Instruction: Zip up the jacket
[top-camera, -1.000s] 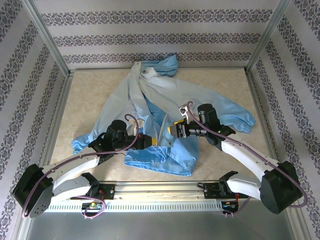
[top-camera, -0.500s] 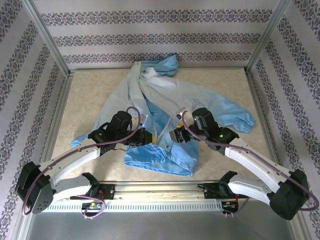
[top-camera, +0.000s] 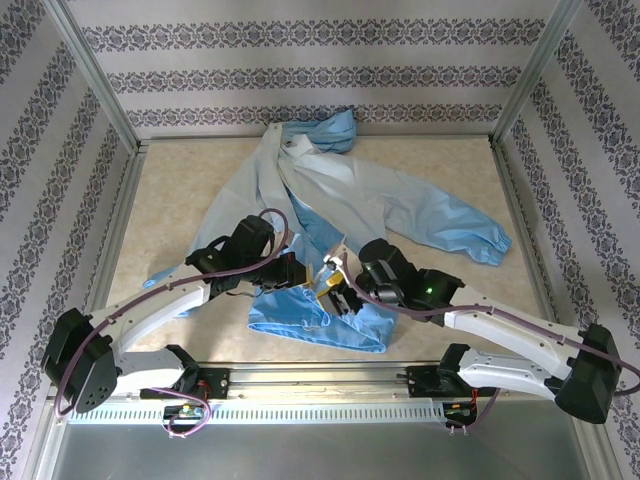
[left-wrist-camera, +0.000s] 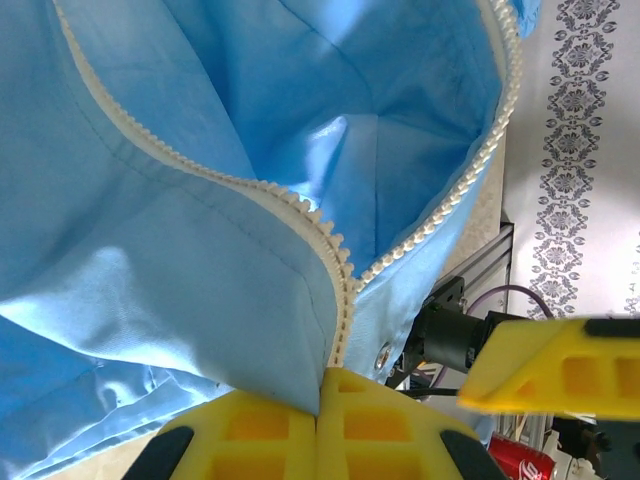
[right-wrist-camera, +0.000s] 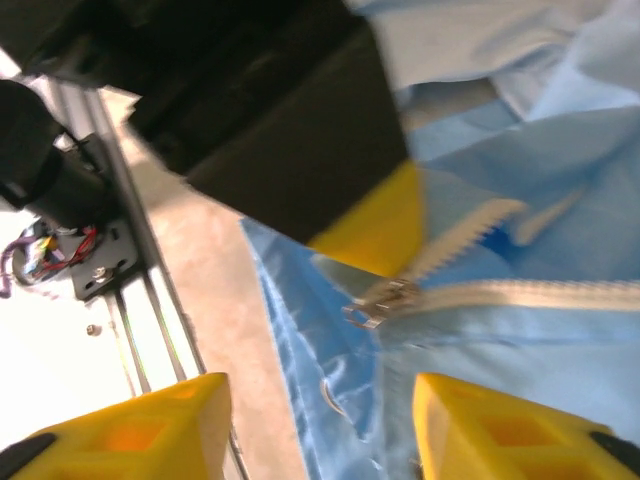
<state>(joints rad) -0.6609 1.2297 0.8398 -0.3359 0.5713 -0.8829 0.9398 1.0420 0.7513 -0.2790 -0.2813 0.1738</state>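
Observation:
The light-blue jacket (top-camera: 330, 195) lies spread on the table, its front open and the hood at the back. Its white zipper (left-wrist-camera: 330, 255) runs in two separate rows of teeth that meet near the hem. My left gripper (top-camera: 303, 274) is shut on the hem fabric at the zipper's bottom end, its yellow pads (left-wrist-camera: 260, 430) pressed together on the cloth. My right gripper (top-camera: 331, 283) is open just right of it. The metal zipper slider (right-wrist-camera: 380, 300) sits a little beyond the right gripper's (right-wrist-camera: 320, 410) spread fingers, touching neither.
An aluminium rail (top-camera: 320, 378) runs along the table's near edge, close below both grippers. The jacket's right sleeve (top-camera: 470, 235) stretches toward the right frame post. Patterned walls close in the table on three sides. A red can (left-wrist-camera: 525, 462) shows past the table edge.
My right arm has swung left and nearer, bringing its open gripper from right of the zipper down beside the left gripper. The left gripper has stayed almost in place, still holding the hem.

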